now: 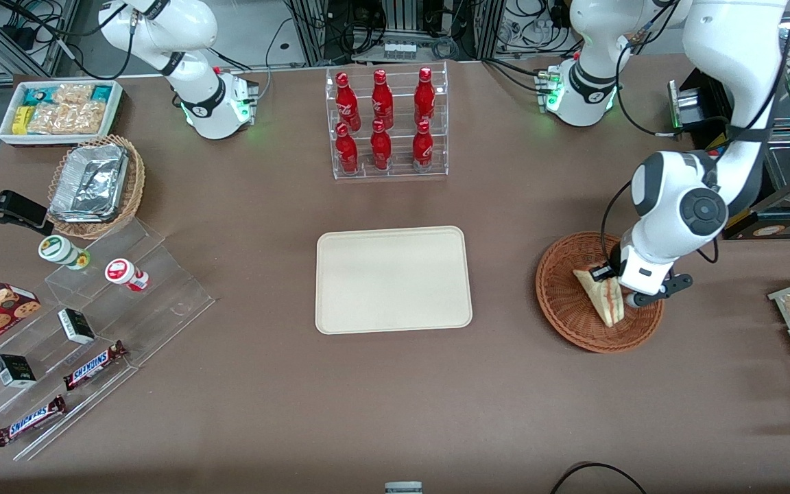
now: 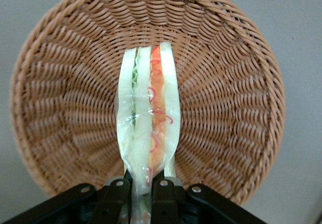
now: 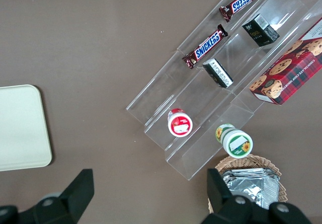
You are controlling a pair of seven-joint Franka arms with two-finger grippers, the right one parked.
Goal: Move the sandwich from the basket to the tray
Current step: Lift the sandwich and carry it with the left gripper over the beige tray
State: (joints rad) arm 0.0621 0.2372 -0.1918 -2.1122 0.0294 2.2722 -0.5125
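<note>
Reddish-brown wicker forms the basket (image 1: 577, 312), which sits on the tabletop (image 1: 395, 412) toward the working arm's end. The hand (image 1: 613, 280) is above the basket, over its 12 o'clock half as the front view shows it. The wrist view shows both fingers (image 2: 116, 194) clamped against the wrapped sandwich (image 2: 149, 128), one on each bread face, so the hand is grasping the sandwich at one end.

The sandwich stands on edge in the basket, with its filling edge facing the wrist camera: green filling beside one slice, red and orange beside the other. In the front view the sandwich (image 1: 604, 296) runs from the hand toward the basket's 6 o'clock rim. Whether it rests on the weave or is lifted clear cannot be determined.

The tray (image 1: 393, 280) lies flat at the tabletop centre, well apart from the basket, at the basket's 9 o'clock in the front view. A bottle rack (image 1: 388, 123) stands at the tray's 12 o'clock.
</note>
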